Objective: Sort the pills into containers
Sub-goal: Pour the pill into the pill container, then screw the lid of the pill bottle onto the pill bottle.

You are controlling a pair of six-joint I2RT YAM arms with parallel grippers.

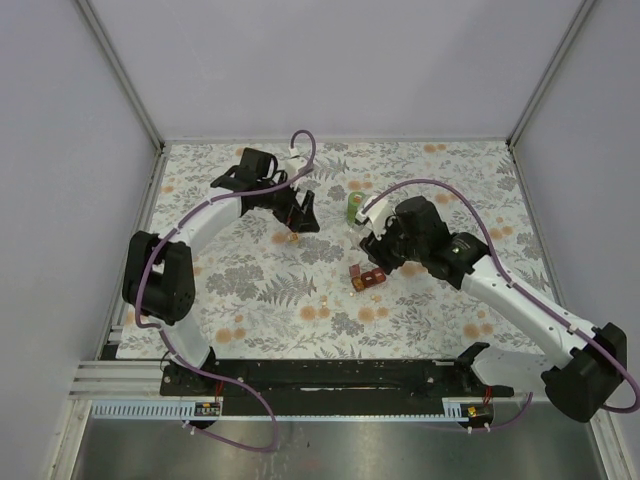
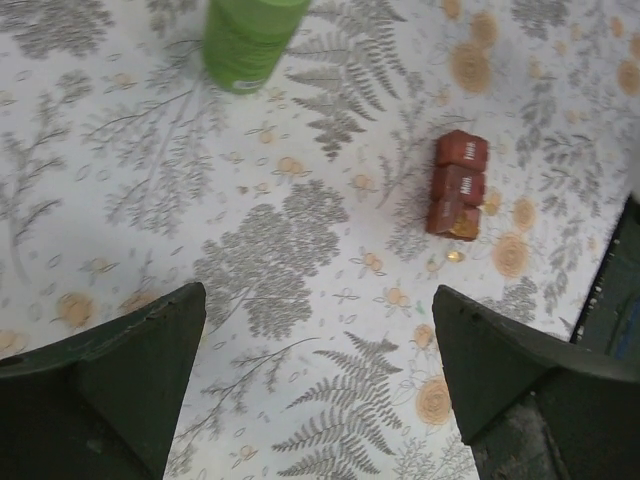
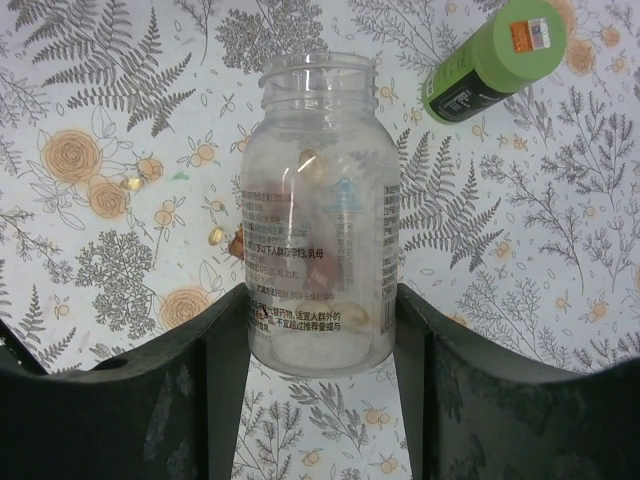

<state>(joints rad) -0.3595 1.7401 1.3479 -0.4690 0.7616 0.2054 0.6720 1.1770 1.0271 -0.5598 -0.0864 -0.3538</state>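
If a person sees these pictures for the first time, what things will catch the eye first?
The clear uncapped bottle, gripped between the right fingers, stands out most, with the pill box and cloth showing through it. In the top view the bright green bottle sits mid-table. The dark-red pill box lies a little nearer on the flowered cloth, and in the left wrist view it is ahead of the open left fingers.

Dark-red pill box (image 2: 458,185), green bottle (image 2: 245,40)
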